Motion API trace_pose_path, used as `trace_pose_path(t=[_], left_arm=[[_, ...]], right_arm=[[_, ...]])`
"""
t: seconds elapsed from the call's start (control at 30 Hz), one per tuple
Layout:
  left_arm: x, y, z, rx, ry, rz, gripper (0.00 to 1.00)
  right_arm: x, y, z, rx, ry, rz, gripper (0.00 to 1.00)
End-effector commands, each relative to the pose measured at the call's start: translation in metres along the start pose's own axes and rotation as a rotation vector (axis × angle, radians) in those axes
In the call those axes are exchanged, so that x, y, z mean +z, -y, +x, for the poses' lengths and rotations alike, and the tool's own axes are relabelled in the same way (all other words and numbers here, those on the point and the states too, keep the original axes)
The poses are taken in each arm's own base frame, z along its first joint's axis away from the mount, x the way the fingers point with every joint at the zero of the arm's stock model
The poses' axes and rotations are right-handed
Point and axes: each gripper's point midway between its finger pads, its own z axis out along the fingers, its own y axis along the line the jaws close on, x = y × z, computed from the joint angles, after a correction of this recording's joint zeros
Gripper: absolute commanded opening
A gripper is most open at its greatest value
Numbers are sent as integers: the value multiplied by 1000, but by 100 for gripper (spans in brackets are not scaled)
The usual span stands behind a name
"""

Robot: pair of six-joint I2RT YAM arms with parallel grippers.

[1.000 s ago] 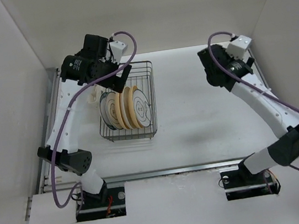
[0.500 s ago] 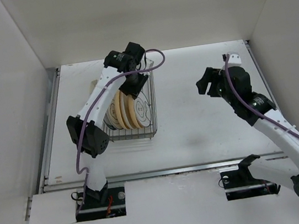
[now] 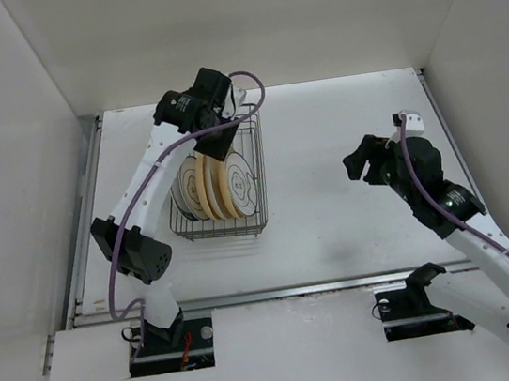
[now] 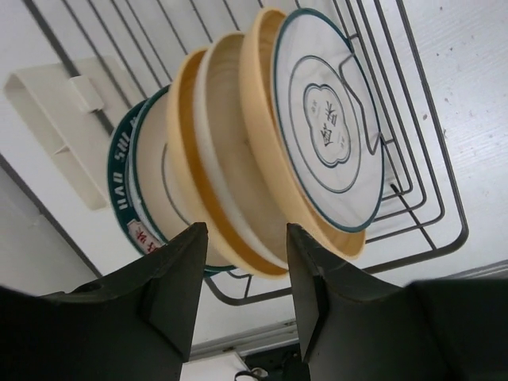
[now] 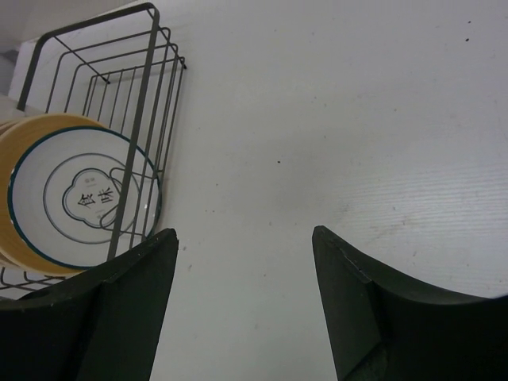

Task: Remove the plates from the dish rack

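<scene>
The dark wire dish rack stands left of centre, with several plates upright in a row inside it. In the left wrist view the front plate is white-faced with a teal ring and centre drawing. Behind it are yellow-tan plates and one with a dark lettered rim. My left gripper hangs over the row's far end. It is open, and the tips straddle the yellow-tan rims with no clear contact. My right gripper is open over bare table, well right of the rack.
A cream plastic clip sits on the rack's left side. In the right wrist view the rack and its front plate lie at the left. White walls enclose the table on three sides.
My left gripper sank a little over the plates at the rack's far end, and its jaws narrowed around their rims. The right arm swung down toward the near side, its jaws slightly narrower.
</scene>
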Motion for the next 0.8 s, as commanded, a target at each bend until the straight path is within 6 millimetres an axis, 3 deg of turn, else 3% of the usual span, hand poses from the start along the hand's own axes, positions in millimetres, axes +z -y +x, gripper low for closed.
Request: trace_pose_path(t=[0.0,0.1,0.2,0.27,0.47,0.63,0.77], left_arm=[[-51,-39,-4,-114,154,-86,42],[-74,-66,5,-194,222,-129,42],[-75,-81,22,-245,221,-144,44],[-65,-94,37,-288,172,-149,44],[-21,-98,75,-366,-8,-35,42],[7,-81,79,-382,-72,111,44],[23,-90,83,-380,-109,68,45]], right_arm=[[-8,-1,2,23,4,-15,74],[-10,1,5,35,6,-17,74],[-10,2,13,52,-9,-20,74],[-8,0,21,47,-28,-33,73],[-3,-1,29,43,-55,-43,70],[-3,-2,34,38,-66,-46,70],[-3,-2,34,38,-66,-46,70]])
